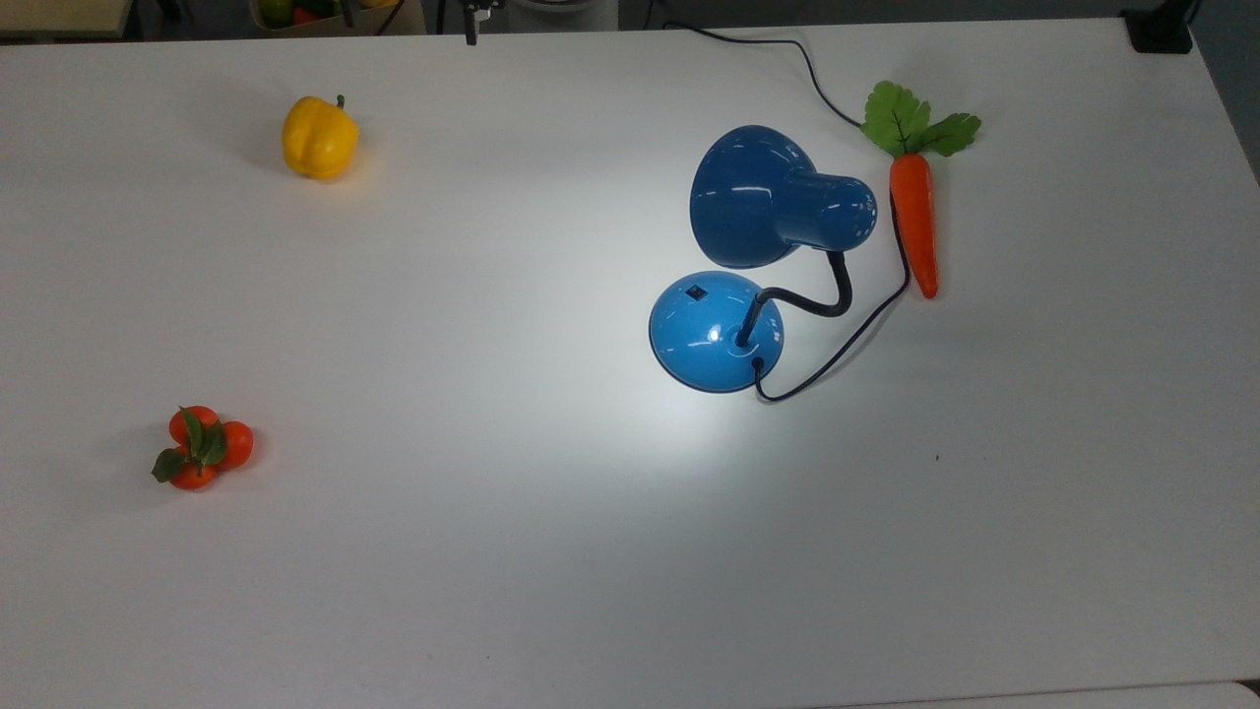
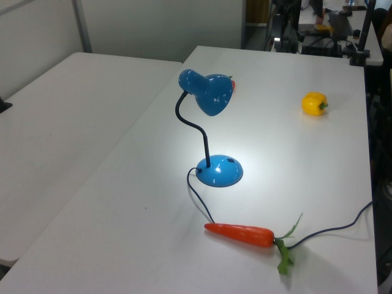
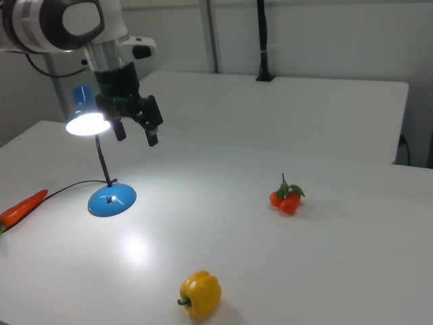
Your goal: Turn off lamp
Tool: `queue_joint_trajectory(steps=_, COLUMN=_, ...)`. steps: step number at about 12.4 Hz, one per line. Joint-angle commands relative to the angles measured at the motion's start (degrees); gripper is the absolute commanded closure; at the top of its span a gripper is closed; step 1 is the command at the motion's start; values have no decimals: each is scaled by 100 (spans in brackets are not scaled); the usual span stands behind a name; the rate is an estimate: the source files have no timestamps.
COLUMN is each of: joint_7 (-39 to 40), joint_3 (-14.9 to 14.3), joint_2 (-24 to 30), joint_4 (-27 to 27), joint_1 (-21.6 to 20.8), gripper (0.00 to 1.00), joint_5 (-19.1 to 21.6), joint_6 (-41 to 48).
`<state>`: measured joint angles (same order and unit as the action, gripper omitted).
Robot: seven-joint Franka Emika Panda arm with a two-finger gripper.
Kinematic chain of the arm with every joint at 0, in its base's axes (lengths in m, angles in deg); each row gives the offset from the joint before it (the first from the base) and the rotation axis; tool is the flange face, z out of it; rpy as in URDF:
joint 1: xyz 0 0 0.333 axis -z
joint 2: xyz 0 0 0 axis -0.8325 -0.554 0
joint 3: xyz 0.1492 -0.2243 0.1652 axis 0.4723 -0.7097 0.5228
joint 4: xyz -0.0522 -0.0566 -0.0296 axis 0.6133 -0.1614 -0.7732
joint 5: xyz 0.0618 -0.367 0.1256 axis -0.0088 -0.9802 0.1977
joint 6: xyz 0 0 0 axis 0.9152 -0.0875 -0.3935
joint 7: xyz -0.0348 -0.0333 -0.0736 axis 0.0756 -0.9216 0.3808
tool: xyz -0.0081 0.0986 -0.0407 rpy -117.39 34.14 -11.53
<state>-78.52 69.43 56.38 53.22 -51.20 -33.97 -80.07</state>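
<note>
Top view: the lamp (image 1: 748, 286) stands lit on the white desk (image 1: 492, 571), a carrot (image 1: 915, 222) just beside it at the top view's right, a yellow pepper (image 1: 319, 137) and tomatoes (image 1: 202, 448) well apart at the top view's left.

Left view: its cord (image 2: 199, 199) runs under the carrot.

Right view: the claw (image 3: 135, 132) hangs released above the desk, fingers spread, near the glowing shade (image 3: 86, 114).

White worktop (image 1: 551, 551), yellow bell pepper (image 1: 318, 138) toward the top view's upper left, cluster of small tomatoes with green leaves (image 1: 202, 448) at the top view's lower left, toy carrot with green leafy top (image 1: 913, 212) at the top view's right, second white table (image 2: 55, 122) beside the worktop on the left view's left.
</note>
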Motion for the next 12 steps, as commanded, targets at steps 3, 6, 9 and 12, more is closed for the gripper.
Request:
queue_joint_trajectory(steps=3, joint_7=-87, joint_3=-21, joint_2=43, joint_4=-41, joint_1=-41, gripper=0, joint_5=-68, joint_6=186)
queue_joint_trajectory(steps=6, joint_7=-78, joint_3=-21, joint_2=43, joint_4=-41, joint_1=-32, gripper=0, joint_5=-68, joint_6=186)
queue_joint_trajectory(steps=9, joint_7=-105, joint_3=-21, joint_2=35, joint_4=-41, joint_1=-41, gripper=0, joint_5=-68, joint_6=177)
queue_joint_trajectory(steps=12, joint_7=-44, joint_3=-12, joint_2=17, joint_4=-41, joint_1=-32, gripper=29, joint_5=-68, joint_6=168)
